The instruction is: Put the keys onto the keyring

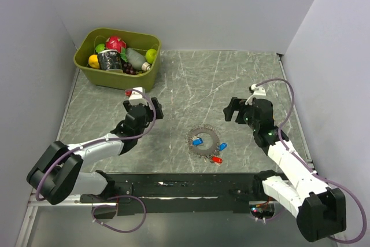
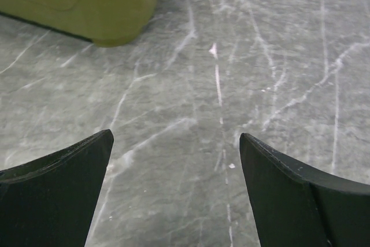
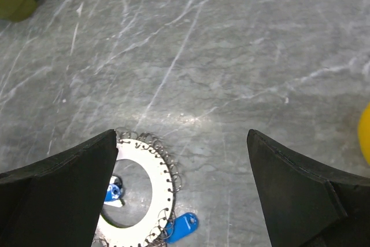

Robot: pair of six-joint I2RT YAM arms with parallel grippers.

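Note:
A flat metal keyring disc (image 1: 203, 140) with small wire loops round its rim lies on the grey marble table, near the front middle. A blue key (image 1: 198, 142) lies inside its hole, another blue key (image 1: 222, 147) at its right rim, a red key (image 1: 217, 159) below it. In the right wrist view the disc (image 3: 156, 186) and both blue keys (image 3: 180, 227) (image 3: 113, 191) show at lower left. My left gripper (image 1: 155, 110) is open and empty, left of the disc. My right gripper (image 1: 233, 110) is open and empty, right of and beyond the disc.
An olive green bin (image 1: 88, 66) with toy fruit and a can stands at the back left; its corner shows in the left wrist view (image 2: 104, 10). A yellow object (image 3: 364, 134) shows at the right edge of the right wrist view. Grey walls enclose the table.

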